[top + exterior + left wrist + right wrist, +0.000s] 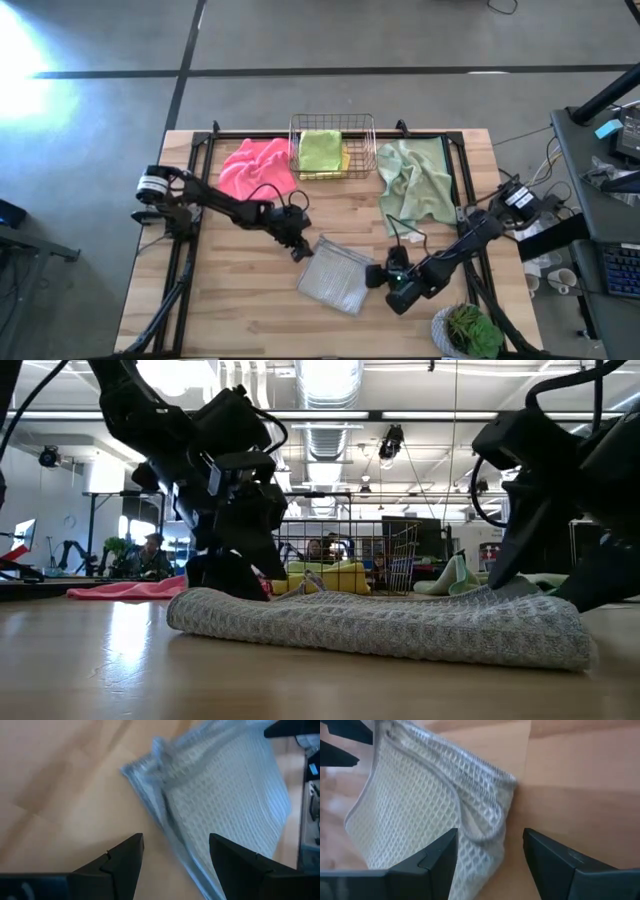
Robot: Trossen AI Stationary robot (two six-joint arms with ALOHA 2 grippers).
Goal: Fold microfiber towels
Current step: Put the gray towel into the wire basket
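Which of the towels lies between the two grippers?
The light grey towel, folded flat mid-table between the left gripper and right gripper. The pink towel and sage towel lie crumpled by the basket.

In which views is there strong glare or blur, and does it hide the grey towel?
High view: glare on the floor at the upper left only; the grey towel is clear. Low view: bright ceiling lights, arms backlit, towel readable. Left wrist view: towel slightly blurred. Right wrist view: weave sharp.
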